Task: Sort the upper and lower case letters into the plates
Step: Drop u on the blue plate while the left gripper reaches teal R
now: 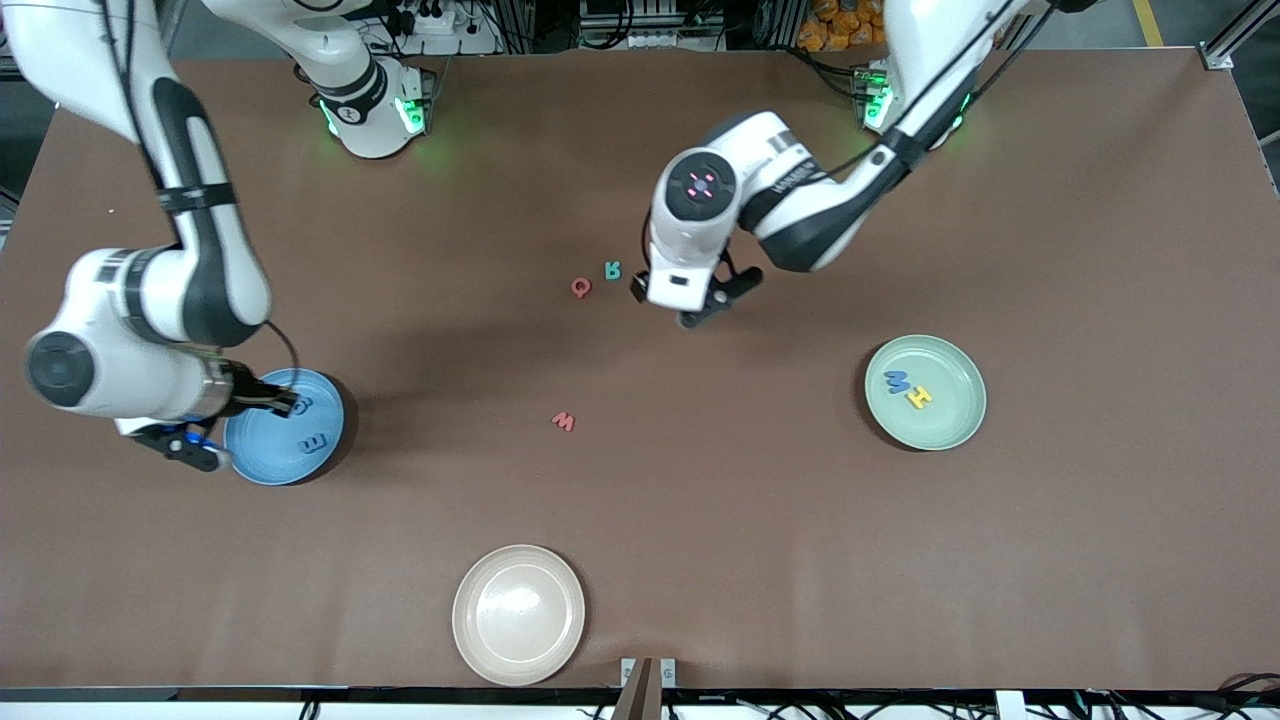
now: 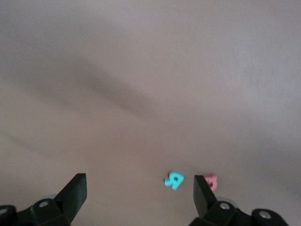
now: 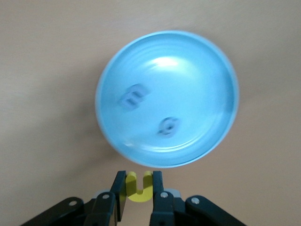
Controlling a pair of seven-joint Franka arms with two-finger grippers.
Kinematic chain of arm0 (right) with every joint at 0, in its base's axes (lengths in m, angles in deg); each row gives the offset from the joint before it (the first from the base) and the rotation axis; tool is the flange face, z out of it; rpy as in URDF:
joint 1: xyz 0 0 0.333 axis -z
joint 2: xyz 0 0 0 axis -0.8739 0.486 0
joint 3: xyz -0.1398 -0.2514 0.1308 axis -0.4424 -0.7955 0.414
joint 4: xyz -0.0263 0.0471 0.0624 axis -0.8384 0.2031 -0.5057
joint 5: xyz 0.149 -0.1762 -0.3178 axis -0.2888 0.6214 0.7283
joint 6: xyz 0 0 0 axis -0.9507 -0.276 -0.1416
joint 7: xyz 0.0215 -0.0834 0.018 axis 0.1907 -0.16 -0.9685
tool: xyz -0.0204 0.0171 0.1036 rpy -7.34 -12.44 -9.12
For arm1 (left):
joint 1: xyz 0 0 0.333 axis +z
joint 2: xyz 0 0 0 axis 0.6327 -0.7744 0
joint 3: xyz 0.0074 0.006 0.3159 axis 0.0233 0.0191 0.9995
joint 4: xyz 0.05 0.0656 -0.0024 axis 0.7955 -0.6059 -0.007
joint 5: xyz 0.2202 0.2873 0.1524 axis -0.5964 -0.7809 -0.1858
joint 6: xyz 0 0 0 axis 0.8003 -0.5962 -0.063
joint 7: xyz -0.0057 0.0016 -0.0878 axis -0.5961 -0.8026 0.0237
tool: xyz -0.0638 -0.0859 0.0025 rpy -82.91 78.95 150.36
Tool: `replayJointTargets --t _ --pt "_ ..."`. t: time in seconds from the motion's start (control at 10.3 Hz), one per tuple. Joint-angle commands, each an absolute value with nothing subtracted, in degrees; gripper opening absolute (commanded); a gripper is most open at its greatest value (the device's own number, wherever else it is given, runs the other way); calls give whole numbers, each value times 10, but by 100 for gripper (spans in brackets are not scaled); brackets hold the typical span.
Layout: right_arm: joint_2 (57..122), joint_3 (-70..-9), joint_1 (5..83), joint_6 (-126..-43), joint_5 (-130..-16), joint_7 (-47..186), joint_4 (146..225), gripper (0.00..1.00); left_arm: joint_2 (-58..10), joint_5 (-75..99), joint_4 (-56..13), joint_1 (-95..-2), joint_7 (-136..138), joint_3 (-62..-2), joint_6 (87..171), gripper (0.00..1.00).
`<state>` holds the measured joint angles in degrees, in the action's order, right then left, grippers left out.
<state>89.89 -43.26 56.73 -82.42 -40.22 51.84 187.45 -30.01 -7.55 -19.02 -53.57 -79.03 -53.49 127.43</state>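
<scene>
My right gripper [image 3: 139, 181] is shut on a small yellow letter [image 3: 139, 187], just off the rim of the sky-blue plate [image 3: 197, 84]. Two blue letters [image 3: 132, 96] [image 3: 168, 126] lie in that plate. In the front view the right gripper [image 1: 283, 401] hangs over the blue plate's [image 1: 262, 455] edge, and the yellow letter is hidden there. My left gripper [image 2: 139, 186] is open and empty above the table, beside a teal letter [image 2: 174, 179] and a red letter [image 2: 211, 180]. The pale green plate [image 1: 950, 425] holds a blue letter [image 1: 898, 380] and a yellow letter [image 1: 918, 397].
Another red letter [image 1: 563, 421] lies alone mid-table, nearer the front camera than the teal [image 1: 612, 269] and red [image 1: 581, 288] pair. A cream-beige plate [image 1: 518, 614] sits by the table's front edge. The brown tabletop stretches wide around the plates.
</scene>
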Motion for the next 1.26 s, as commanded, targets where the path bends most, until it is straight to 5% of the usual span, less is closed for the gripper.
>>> replayJointTargets --t 0.0,0.1,0.58,1.16 --pt "887 -421 582 -829 -396 549 1886 40 -307 -139 -220 -580 -805 -531 1311 100" --pt "887 -421 583 -835 -392 547 1886 97 -306 -146 -241 -581 -817 -531 1344 100" --pt "894 -420 576 -844 -371 543 1881 100 -332 -217 -314 -600 -818 -531 1491 100" --pt "915 -420 524 -844 -379 452 1847 100 -376 -280 -307 -616 -826 -527 1531 95"
